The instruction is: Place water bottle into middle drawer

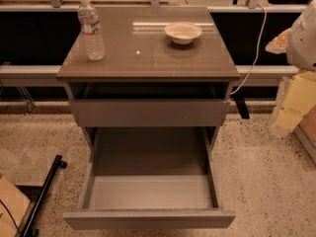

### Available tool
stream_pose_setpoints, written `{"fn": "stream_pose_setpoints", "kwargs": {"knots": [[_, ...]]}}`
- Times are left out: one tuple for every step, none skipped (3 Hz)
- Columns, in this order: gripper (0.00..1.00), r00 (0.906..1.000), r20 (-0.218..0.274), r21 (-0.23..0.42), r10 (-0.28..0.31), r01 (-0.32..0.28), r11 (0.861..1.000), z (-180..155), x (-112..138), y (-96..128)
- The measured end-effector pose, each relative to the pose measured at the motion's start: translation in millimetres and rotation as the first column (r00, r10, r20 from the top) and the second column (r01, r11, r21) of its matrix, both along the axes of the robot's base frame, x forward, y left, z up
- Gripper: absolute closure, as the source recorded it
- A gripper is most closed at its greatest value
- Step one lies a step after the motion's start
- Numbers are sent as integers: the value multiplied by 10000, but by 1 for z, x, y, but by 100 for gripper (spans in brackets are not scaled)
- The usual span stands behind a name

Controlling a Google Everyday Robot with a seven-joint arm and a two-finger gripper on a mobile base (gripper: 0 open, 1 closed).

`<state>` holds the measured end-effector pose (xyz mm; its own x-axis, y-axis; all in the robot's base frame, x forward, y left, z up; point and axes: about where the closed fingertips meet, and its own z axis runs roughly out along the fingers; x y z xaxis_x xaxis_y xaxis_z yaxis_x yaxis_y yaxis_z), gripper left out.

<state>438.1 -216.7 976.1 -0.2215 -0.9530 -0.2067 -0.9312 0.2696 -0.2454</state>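
The water bottle (91, 29) is clear and ribbed with a white cap. It stands upright on the front left of the cabinet top (148, 58). The middle drawer (150, 191) is pulled far out toward me, showing its pale grey floor and low side walls; nothing lies in it. My arm comes in at the right edge, and the gripper (292, 107) hangs there as a pale yellow shape. It is well right of the cabinet, above the level of its top and far from the bottle. It holds nothing that I can see.
A shallow cream bowl (182, 32) sits on the back right of the cabinet top. A taller flat grey drawer front (148, 112) sits above the open drawer. A white cable (256, 43) hangs at the right. A black bar (44, 191) lies on the speckled floor at the left.
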Motion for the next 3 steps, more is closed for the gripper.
{"fn": "stream_pose_setpoints", "kwargs": {"knots": [[0,10000,0,0,0,0,10000,0,0,0],[0,9994,259,541,246,-260,9982,2,13,15],[0,9965,535,1334,640,-706,9885,4,42,43]]}}
